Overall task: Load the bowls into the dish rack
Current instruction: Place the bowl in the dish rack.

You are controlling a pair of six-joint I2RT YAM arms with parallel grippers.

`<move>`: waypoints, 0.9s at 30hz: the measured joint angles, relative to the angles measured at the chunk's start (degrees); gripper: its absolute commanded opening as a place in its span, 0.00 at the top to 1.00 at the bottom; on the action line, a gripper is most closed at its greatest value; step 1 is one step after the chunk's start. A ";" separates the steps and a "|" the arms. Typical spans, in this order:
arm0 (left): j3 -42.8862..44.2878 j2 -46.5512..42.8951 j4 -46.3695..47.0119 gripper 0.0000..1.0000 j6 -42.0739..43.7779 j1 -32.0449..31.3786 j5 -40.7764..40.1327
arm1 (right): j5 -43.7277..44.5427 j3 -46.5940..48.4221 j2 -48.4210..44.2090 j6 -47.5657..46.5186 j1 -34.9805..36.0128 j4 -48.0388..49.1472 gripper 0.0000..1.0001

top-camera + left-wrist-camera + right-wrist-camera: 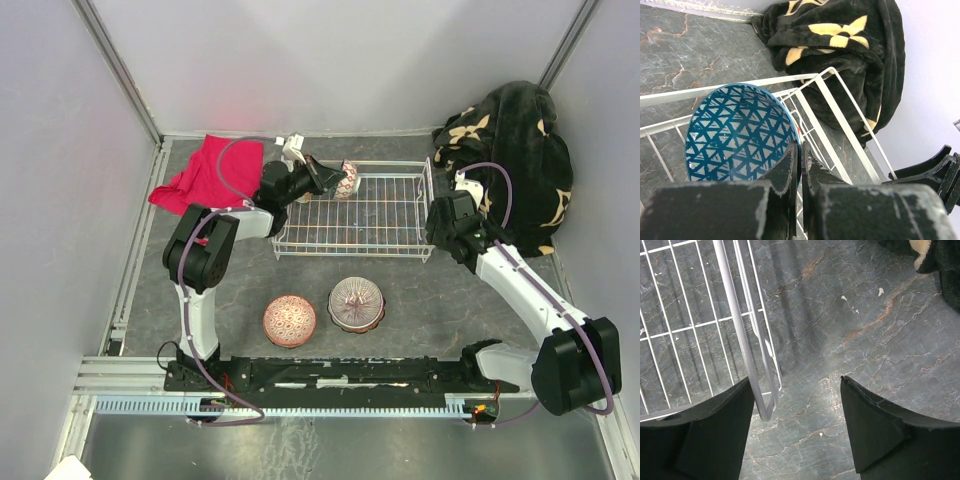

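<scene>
L jaws pinch blue bowl (735, 130) rim at dish rack (352, 256) far-left, R jaws open by right rim; nxt prob lower & release.

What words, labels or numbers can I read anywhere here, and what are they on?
None: no readable text in any view.
The blue bowl shows only a triangle pattern, the pink bowl and the brownish bowl only decoration, and the black blanket only cream shapes.
</scene>
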 measured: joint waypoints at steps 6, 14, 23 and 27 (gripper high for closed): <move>-0.72 0.63 0.81 0.97 -0.17 0.00 0.28 | 0.20 0.04 0.57 0.00 0.28 0.50 0.24; 0.90 0.61 -3.02 0.97 -0.04 0.00 -2.36 | 0.20 0.04 0.70 0.00 0.35 0.81 0.24; 3.63 0.61 -8.57 0.97 -0.04 0.00 -2.45 | 0.20 0.04 0.74 0.00 0.48 0.83 0.25; 4.00 0.57 -9.53 0.97 -0.04 0.00 -2.45 | 0.20 0.04 1.01 0.00 0.63 0.83 0.26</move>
